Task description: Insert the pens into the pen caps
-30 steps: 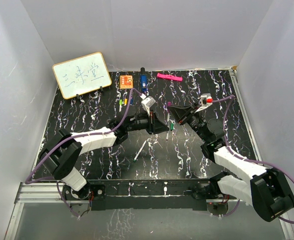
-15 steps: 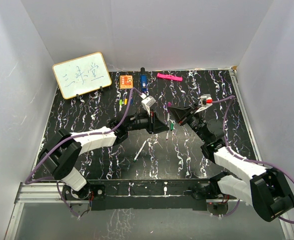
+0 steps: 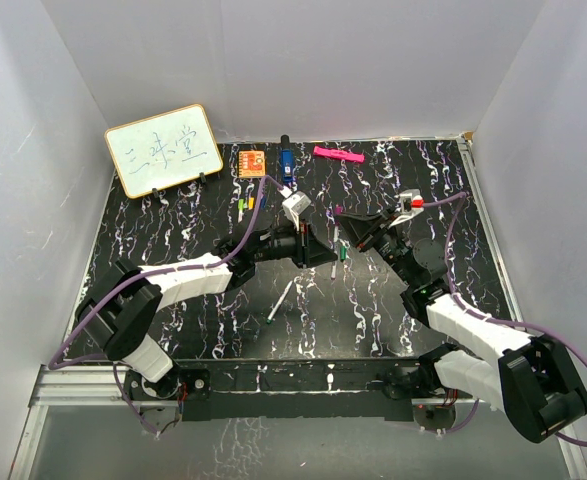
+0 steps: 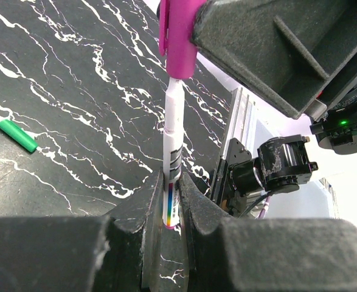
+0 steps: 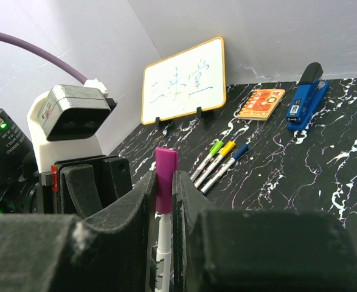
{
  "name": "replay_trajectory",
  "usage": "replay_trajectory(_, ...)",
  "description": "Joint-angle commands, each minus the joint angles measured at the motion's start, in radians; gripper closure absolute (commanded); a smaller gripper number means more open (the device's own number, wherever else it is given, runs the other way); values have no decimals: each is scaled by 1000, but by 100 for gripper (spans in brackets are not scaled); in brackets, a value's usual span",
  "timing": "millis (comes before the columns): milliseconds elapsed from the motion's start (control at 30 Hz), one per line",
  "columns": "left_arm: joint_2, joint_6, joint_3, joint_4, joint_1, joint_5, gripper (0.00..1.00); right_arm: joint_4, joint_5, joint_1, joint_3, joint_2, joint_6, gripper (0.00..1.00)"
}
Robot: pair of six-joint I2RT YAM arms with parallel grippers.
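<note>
My left gripper (image 4: 171, 182) is shut on the lower barrel of a white pen (image 4: 173, 131) and holds it upright above the table. My right gripper (image 5: 163, 182) is shut on a magenta pen cap (image 5: 165, 176) that sits over the pen's tip; the white barrel (image 5: 163, 240) shows below it. The cap also shows in the left wrist view (image 4: 178, 33). In the top view the two grippers, left (image 3: 325, 256) and right (image 3: 345, 218), meet mid-table. A loose green cap (image 3: 341, 254) lies beside them and shows in the left wrist view (image 4: 18, 135). An uncapped pen (image 3: 280, 300) lies nearer.
Three capped pens, green, yellow and blue (image 5: 218, 159), lie together at the back left (image 3: 253, 203). A small whiteboard (image 3: 163, 150), an orange block (image 3: 252, 162), a blue stapler-like block (image 3: 286, 163) and a pink bar (image 3: 337, 154) line the back edge. White walls enclose the table.
</note>
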Motion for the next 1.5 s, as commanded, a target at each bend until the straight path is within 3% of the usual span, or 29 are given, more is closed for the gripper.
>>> replay_trajectory(0, -47, 2, 26, 41, -6, -5, 100, 70, -1, 2, -7, 1, -3, 100)
replay_trajectory(533, -57, 21, 91, 17, -5, -76, 100, -27, -85, 6, -18, 6, -13, 100)
replay_trajectory(800, -103, 100, 120, -28, -5, -246, 100, -168, -66, 10, -12, 0, -51, 100)
replay_trajectory(1033, -126, 146, 126, 10, -5, -340, 100, -285, -9, 50, 12, 0, -116, 100)
replay_trajectory(1467, -137, 163, 136, 71, -3, -371, 100, -395, 171, 202, 75, 103, -184, 100)
